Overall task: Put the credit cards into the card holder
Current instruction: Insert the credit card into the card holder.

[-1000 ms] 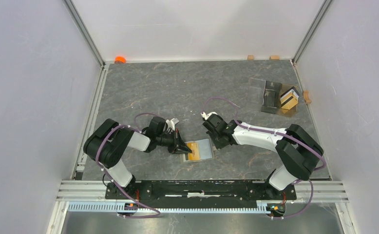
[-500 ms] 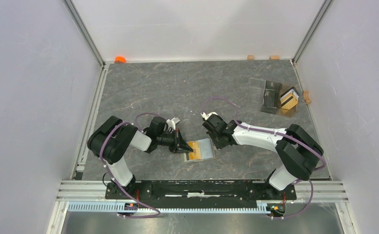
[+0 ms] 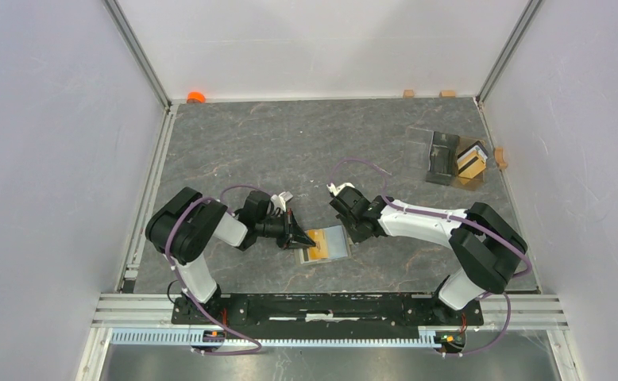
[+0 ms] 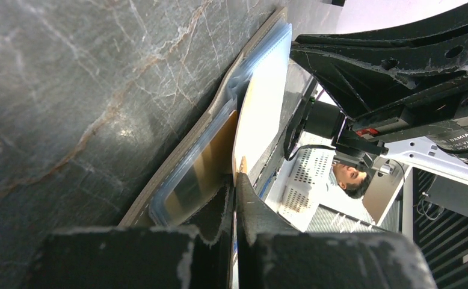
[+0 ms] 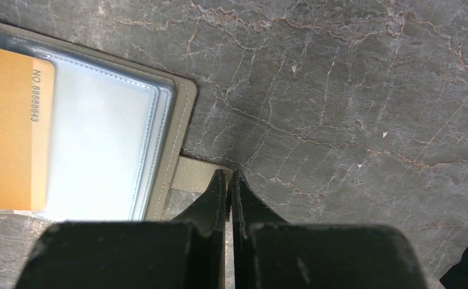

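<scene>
One credit card [image 5: 6,126] sits partway in a sleeve of the open card holder [image 3: 334,240], near table centre. The left gripper [image 4: 234,180] is closed on the card's edge. The right gripper [image 5: 228,180] is closed on the holder's tab [image 5: 189,173]. Further cards [image 3: 473,164] lie in the clear plastic box [image 3: 447,157], far right. The surface is a grey marbled table [image 3: 290,143] with white enclosure walls [image 3: 52,159].

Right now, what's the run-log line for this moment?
left gripper: shut on credit card, partly in card holder | right gripper: shut, pressing its tab
</scene>
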### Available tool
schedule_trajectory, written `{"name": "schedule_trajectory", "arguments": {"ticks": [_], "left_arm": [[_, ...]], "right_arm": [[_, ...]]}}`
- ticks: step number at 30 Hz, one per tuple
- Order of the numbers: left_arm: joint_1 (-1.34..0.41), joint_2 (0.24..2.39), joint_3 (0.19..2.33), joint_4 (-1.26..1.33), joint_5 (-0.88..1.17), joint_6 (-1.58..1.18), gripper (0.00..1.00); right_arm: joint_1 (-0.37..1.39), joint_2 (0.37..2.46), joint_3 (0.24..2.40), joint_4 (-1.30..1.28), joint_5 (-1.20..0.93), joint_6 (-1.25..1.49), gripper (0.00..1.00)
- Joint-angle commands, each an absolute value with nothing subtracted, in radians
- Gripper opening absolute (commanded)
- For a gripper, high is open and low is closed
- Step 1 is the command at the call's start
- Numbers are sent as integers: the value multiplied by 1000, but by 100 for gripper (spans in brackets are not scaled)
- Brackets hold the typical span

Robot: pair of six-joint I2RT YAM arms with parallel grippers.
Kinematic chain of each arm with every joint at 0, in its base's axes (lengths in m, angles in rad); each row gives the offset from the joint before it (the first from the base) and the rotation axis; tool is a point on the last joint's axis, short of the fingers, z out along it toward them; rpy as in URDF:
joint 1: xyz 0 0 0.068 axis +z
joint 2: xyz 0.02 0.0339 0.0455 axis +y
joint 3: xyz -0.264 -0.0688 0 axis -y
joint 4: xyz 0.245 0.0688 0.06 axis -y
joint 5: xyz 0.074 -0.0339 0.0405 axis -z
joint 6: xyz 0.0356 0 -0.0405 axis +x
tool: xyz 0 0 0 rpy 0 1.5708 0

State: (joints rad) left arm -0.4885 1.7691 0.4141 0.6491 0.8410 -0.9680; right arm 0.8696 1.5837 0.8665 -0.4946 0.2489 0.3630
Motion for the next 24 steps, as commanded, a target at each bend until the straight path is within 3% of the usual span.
{"name": "schedule_trajectory", "arguments": {"ticks": [1,24], "left_arm": [[-479,1782,423,606,759,-933,2],[-604,1747,482,563,624,-1005,5]], "right_arm": [[881,1577,887,-495,249,385,0],[884,1537,863,-462,233,388,0]]}}
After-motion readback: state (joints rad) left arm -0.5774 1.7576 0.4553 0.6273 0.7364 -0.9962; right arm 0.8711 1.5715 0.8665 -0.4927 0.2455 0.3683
